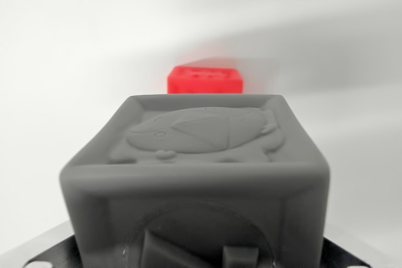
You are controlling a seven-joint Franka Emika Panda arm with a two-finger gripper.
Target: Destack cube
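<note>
While grey cube (201, 174) fills view right at jaws, red cube (205, 80) sits beyond on white desk (63, 61). Jaws' state: you cannot tell. Cube looks light, rigid, embossed; grip plain side walls squarely.

Very little of the robot shows, only two slivers at the bottom corners of the wrist view. At the wrist view's left a flat black plate (55, 253) with a matte, faintly ribbed surface runs up at a slant. A pale silvery metal edge (31, 243) borders its outer side and catches the light. One small bright spot sits on the black face near the bottom edge, too blurred to tell whether it is a hole or a screw head. At the wrist view's right a narrower dark strip (338, 254) mirrors it, again with a pale rim (370, 260) outside it
</note>
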